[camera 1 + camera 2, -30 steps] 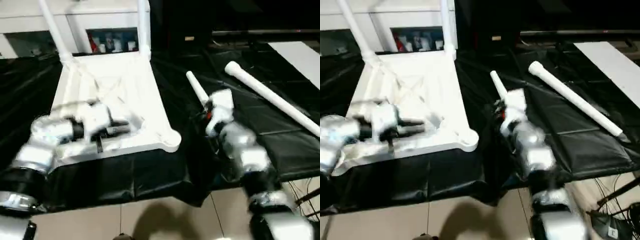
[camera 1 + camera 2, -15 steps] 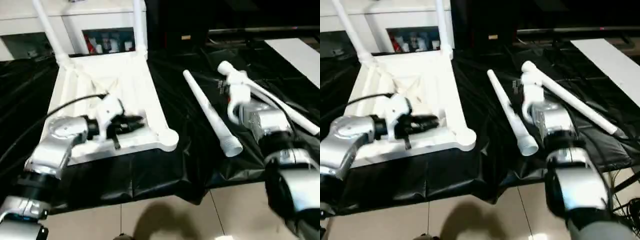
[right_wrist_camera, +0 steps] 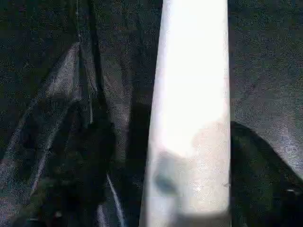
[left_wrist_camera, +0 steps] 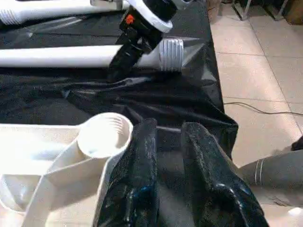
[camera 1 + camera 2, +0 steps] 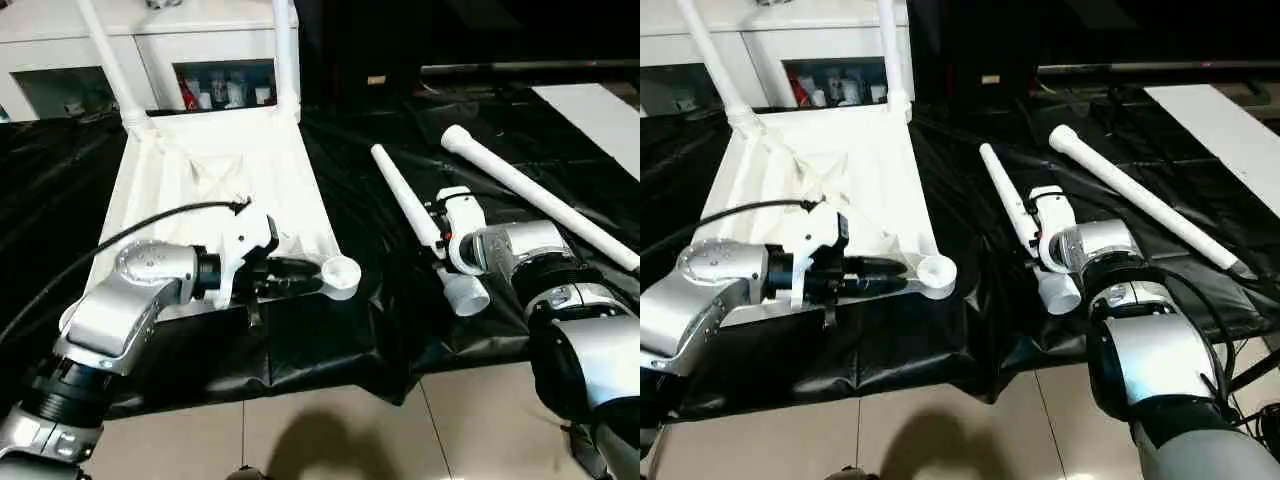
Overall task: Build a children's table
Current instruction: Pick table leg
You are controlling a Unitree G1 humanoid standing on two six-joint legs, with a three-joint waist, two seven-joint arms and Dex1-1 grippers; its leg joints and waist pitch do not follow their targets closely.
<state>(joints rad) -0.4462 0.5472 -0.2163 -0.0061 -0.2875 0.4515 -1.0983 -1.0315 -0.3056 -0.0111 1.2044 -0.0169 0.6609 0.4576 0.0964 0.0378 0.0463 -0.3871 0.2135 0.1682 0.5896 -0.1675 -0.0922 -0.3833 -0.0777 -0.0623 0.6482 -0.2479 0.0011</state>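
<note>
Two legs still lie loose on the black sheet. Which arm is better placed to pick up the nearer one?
The right. The right gripper already sits over the nearer loose leg, near its wide end. The left gripper is across at the tabletop, beside its empty corner socket.

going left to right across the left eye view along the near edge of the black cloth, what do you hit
left gripper → empty corner socket of the tabletop → nearer loose leg with the right gripper at it → farther loose leg
</note>
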